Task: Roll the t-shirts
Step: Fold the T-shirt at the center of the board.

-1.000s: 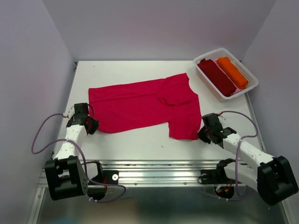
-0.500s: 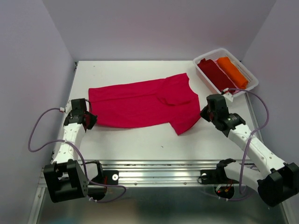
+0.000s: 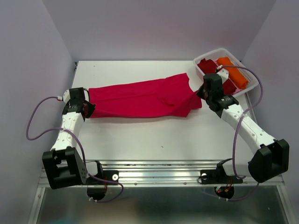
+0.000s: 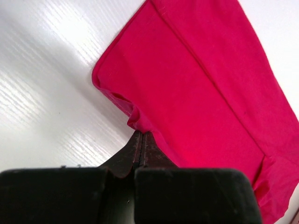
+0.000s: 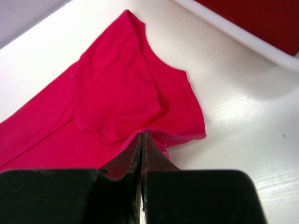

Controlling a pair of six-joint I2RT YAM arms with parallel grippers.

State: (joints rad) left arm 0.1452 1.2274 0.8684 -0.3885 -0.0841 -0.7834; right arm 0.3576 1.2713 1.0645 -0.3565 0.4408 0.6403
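Observation:
A crimson-red t-shirt lies across the middle of the table as a long narrow band. My left gripper is shut on its hem edge at the left end; the left wrist view shows the pinched fold of the t-shirt at the left gripper's tips. My right gripper is shut on the sleeve end at the right; in the right wrist view the t-shirt bunches at the right gripper's tips. A dark maroon t-shirt and an orange one lie rolled in the basket.
The white plastic basket stands at the back right corner, just behind my right wrist, and its rim crosses the top of the right wrist view. Purple walls close in the table on three sides.
Both grippers moved away from the near edge toward the back, carrying the crimson t-shirt's near edge with them. The shirt went from spread wide to a narrower folded band.

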